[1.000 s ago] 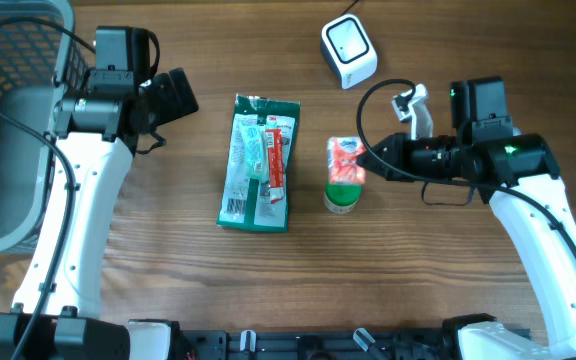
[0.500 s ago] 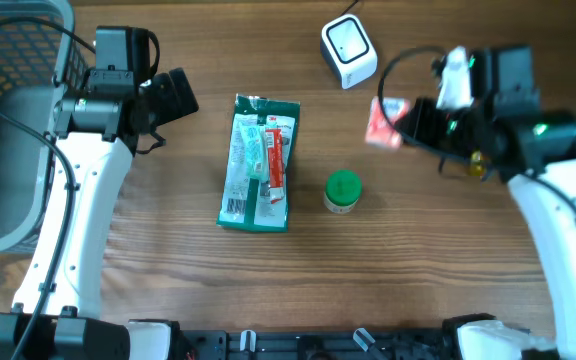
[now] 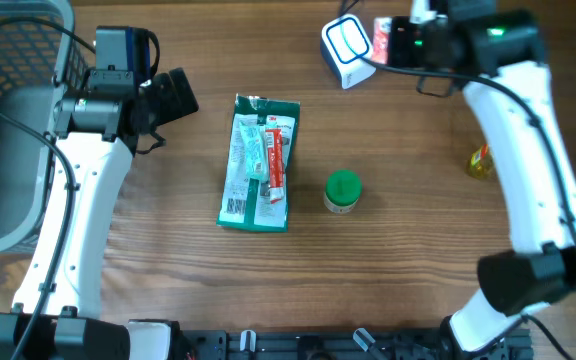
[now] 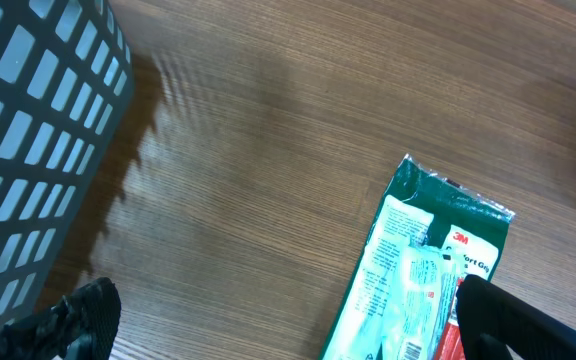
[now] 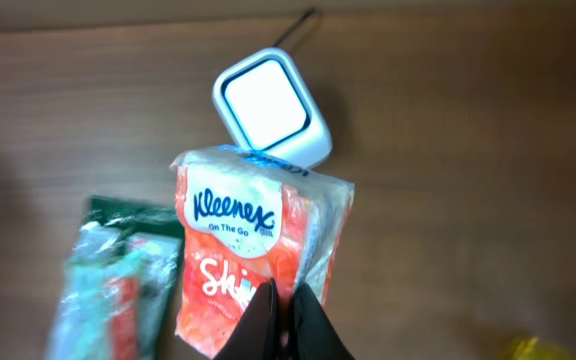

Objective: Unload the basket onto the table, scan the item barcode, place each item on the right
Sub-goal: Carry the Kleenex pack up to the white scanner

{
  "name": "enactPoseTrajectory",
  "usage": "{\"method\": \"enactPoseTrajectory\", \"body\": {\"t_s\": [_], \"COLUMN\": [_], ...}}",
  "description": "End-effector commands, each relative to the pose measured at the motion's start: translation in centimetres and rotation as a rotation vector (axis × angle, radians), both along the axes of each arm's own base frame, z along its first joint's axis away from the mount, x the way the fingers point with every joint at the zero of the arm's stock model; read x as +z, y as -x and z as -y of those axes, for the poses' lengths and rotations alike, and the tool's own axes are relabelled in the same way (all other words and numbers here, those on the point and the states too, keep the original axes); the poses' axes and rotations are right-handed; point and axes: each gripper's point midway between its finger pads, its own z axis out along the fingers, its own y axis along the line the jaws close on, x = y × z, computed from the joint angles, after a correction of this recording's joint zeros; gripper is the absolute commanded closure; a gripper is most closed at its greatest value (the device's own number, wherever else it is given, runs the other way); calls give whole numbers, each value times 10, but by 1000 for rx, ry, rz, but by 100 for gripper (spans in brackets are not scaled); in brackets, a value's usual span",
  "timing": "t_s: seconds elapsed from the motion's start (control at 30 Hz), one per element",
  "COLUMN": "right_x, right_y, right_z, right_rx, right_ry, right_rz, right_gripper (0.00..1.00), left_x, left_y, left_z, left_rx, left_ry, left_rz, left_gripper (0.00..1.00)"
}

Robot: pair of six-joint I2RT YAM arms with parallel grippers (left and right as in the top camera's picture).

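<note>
The right gripper [image 5: 286, 315] is pinched tight on the lower edge of the Kleenex pack [image 5: 258, 250], low in the middle of the right wrist view, and that thin bite on soft wrapper is what I'd worry about first. The pack is floppy, held by one margin only, so I'd guess a quick turn of the wrist could make it sag, swing or slide out of the fingers. From there the pack reaches up the frame to the white scanner [image 5: 268, 105], its far edge overlapping the scanner's near side. From overhead the pack [image 3: 382, 28] sits at the top of the frame, just right of the scanner [image 3: 346, 45]. I can't tell whether the two touch. If they do, a push could shove or tip that small box, which looks tethered only by a thin cable. The branded face looks at the wrist camera, and where the barcode lies I can't see. If it isn't turned to the lit window, or the film is creased over it, the read may simply fail. Lower down, the green-lidded jar [image 3: 343, 190] and the green packet [image 3: 256, 165] lie well apart from the action. The left gripper [image 3: 173, 95], jaws spread wide and holding nothing, hangs at the upper left near the basket [image 3: 8, 120], out of harm's way.
</note>
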Motion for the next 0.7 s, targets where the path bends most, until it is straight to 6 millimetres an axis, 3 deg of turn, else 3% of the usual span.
{"method": "enactPoseTrajectory", "body": {"t_s": [0.0, 0.17, 0.37, 0.47, 0.67], "right_x": [-6, -35, -81, -111, -143], "right_y": [-32, -66, -94, -103, -111], "right_z": [0, -19, -23, -27, -31], "right_rx": [26, 88, 116, 168, 188], "right_ry": [274, 485, 651, 701, 718], "right_rz": [97, 147, 134, 99, 71], "right_gripper": [95, 95, 95, 95, 96], "left_x": [2, 2, 2, 2, 2], "left_y": [-2, -2, -2, -2, -2], "left_z": [-1, -1, -1, 0, -1], "left_rx": [-10, -10, -9, -10, -9], "left_ry": [1, 1, 0, 1, 0], "left_rz": [6, 6, 6, 6, 6], "left_gripper": [0, 0, 0, 0, 0]}}
